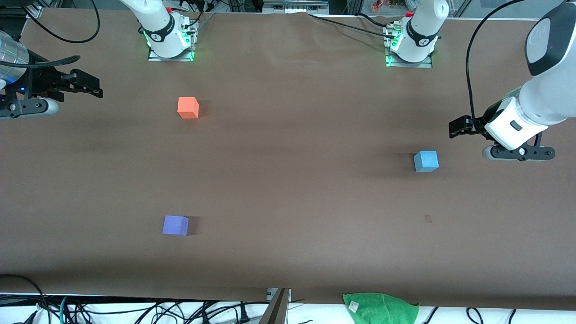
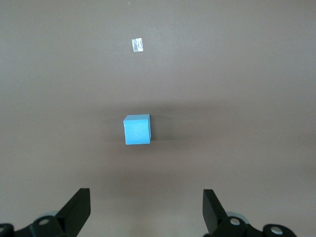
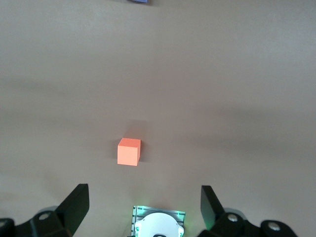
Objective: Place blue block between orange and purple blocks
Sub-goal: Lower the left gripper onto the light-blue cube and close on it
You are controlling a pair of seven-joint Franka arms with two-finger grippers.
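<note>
The sky-blue block sits on the brown table toward the left arm's end. It also shows in the left wrist view. The orange block sits toward the right arm's end, near that arm's base, and shows in the right wrist view. The purple block lies nearer the front camera than the orange one, and only its edge shows in the right wrist view. My left gripper is open and empty, up in the air beside the blue block. My right gripper is open and empty, at the table's right-arm end.
A green cloth lies at the table's edge nearest the front camera. A small piece of tape is on the table near the blue block. The arm bases stand along the table's edge farthest from the front camera.
</note>
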